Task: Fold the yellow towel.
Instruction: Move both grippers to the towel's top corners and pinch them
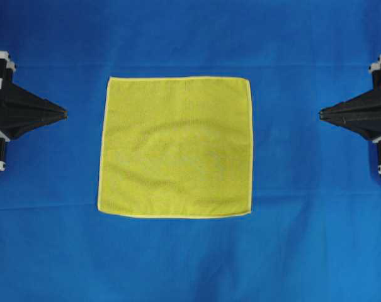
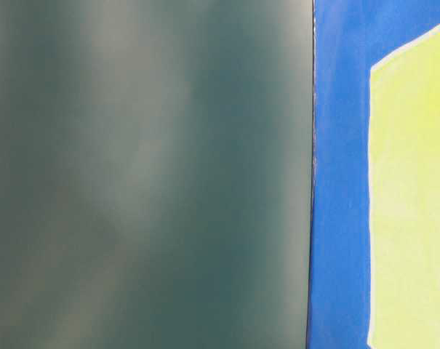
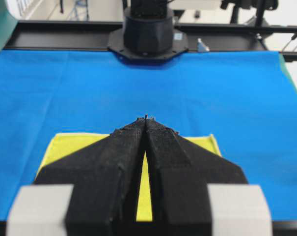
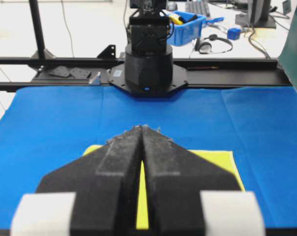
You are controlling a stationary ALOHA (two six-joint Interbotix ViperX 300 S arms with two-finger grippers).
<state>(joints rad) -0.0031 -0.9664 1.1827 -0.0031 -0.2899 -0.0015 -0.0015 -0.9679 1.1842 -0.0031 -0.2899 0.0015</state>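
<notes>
- The yellow towel [image 1: 176, 146] is being seen spread out flat and unfolded, pretty much in the middle of the blue cloth [image 1: 177, 38] that's covering the desk; the paler hem is being shown all the way round.
- The left tool [image 1: 64, 114] is being held well off the towel's left edge, tips pointed toward it, nothing being touched. Jaws are being kept clenched tight, with nothing between them.
- The right tool [image 1: 322, 114] is being parked the same way off the towel's right edge, well apart from it, clenched and empty too.
- In the left wrist view the closed fingers [image 3: 116, 162] are being seen from behind with the towel [image 3: 65, 145] lying past them, and the other arm's black base [image 3: 147, 34] is being seen at the far edge of the blue cloth beyond the towel.
- Same deal from the right wrist: pinched-together tool [image 4: 142, 128], towel [image 4: 219, 162] beyond it, a black arm base [image 4: 148, 69] further off.
- The table-level view is mostly being blocked by a blurry dark green panel [image 2: 147, 174]; only a strip of blue and a slice of the towel [image 2: 412, 203] are being shown right of it.
</notes>
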